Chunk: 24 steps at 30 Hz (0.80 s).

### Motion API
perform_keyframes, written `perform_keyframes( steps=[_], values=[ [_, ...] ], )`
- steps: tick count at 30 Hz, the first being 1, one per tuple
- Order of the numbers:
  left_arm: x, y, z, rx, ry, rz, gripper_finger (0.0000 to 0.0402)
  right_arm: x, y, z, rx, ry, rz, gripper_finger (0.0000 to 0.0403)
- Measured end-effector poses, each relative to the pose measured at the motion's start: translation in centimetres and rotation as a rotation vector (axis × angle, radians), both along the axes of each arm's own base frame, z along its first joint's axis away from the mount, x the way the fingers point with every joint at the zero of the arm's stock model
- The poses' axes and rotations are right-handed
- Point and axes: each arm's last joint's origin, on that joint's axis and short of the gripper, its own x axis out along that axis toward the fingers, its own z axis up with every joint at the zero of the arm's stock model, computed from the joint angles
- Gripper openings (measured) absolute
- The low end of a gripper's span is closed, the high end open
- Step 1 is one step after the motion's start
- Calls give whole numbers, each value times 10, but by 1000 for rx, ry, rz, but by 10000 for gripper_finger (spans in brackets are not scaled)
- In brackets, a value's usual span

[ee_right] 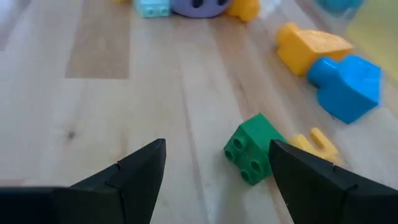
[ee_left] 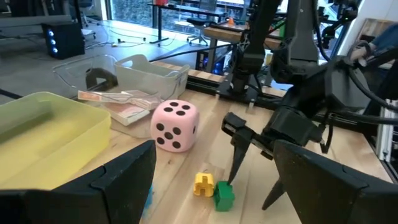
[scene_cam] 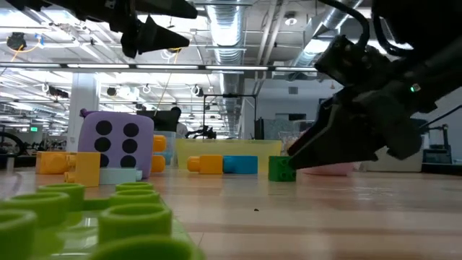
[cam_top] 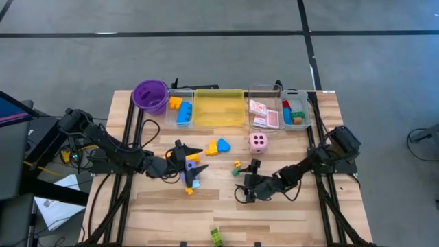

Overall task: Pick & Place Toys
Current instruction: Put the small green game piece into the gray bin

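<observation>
One of right gripper's [ee_right: 214, 171] open black fingers has its tip at the small green plastic building block [ee_right: 254, 148] just beside the small yellow block; pick approach underway, next shift over and close.

A cup [cam_top: 150, 95] and a row of trays [cam_top: 219, 108] line the bench's [cam_top: 171, 204] far edge; a die [cam_top: 258, 143] sits before them, two small blocks [cam_top: 237, 167] nearer, between left hand [cam_top: 194, 165] and right hand [cam_top: 248, 177].

Open-plan robotics lab: exposed ceiling ducts [scene_cam: 238, 29], other workbenches [ee_left: 236, 31]
</observation>
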Motion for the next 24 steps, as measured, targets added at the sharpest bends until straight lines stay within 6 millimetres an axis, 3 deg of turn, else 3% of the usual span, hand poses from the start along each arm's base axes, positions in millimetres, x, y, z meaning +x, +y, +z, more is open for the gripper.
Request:
perform_keyframes(
  steps=[3,6,18,24],
  values=[
    [0,0,0,0,0,-1,317,0,7,2,71,67,133,277],
    [0,0,0,0,0,-1,317,8,14,19,122,1,176,276],
    [0,0,0,-3,0,0,317,17,-7,22,60,-76,-69,276],
    [6,0,-12,-61,24,-21,317,32,-26,23,119,-129,-61,276]
  ],
)
